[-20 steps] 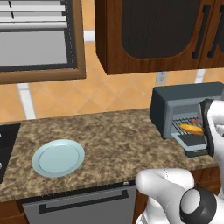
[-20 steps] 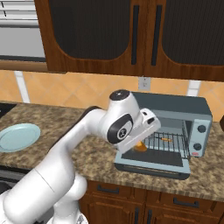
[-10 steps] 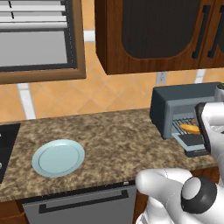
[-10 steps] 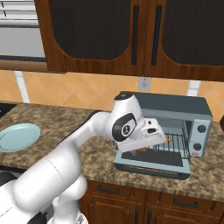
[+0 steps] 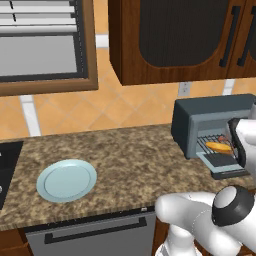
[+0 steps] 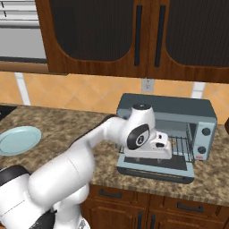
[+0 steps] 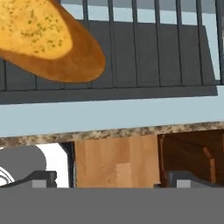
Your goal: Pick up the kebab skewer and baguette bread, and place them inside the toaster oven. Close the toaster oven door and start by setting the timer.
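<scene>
The toaster oven point(image 6: 166, 112) stands on the counter with its door point(image 6: 156, 169) folded down flat. The baguette bread point(image 5: 219, 146) lies on the wire rack inside, and in the hand view the baguette bread point(image 7: 48, 35) is at the top left on the bars. Small reddish chunks point(image 5: 221, 139) just behind the loaf look like the kebab skewer. My gripper point(image 7: 112, 180) is open and empty, hovering over the lowered door point(image 7: 131, 114) in front of the oven mouth. In the right base view my hand point(image 6: 152, 145) covers part of the opening.
A pale blue plate point(image 5: 66, 180) sits bare on the granite counter point(image 5: 130, 160) far to the left. Two round knobs point(image 6: 205, 141) are on the oven's right side. Dark wooden cabinets point(image 6: 134, 36) hang above, and a wall outlet point(image 6: 146, 85) is behind the oven.
My hand has slid right and down along the oven front and turned level, drawing back from the rack. The baguette stays on the rack and the jaws remain open.
</scene>
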{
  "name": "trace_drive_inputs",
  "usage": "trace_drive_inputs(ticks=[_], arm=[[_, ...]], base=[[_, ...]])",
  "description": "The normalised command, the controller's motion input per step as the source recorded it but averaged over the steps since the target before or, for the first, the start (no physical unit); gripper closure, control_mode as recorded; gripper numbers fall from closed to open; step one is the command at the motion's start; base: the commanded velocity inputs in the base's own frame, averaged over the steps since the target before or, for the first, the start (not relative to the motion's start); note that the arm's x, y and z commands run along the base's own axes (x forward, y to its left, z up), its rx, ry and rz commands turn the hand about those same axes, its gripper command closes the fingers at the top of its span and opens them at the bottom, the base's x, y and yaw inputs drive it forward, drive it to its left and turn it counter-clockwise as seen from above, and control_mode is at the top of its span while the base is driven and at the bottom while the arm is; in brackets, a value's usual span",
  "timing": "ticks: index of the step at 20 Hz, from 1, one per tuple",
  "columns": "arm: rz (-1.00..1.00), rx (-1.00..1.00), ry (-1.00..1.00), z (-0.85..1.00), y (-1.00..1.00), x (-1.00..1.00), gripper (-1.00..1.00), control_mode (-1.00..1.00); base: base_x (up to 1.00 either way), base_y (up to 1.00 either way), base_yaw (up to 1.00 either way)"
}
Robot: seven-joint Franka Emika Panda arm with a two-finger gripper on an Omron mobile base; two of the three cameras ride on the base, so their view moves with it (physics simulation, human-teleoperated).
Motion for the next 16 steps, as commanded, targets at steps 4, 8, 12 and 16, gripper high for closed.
trace_drive_inputs(ticks=[4,8,12,16], arm=[[-0.14,0.0,-0.11,-0.67,0.0,0.2,-1.0,-1.0],[-0.13,0.0,-0.11,-0.5,0.0,0.42,-1.0,-1.0],[-0.12,0.0,-0.14,-0.45,0.0,0.25,-1.0,-1.0],[-0.12,0.0,-0.1,-0.34,0.0,0.53,-1.0,-1.0]], base=[[0.0,0.0,0.0],[0.0,0.0,0.0],[0.0,0.0,0.0],[0.0,0.0,0.0]])
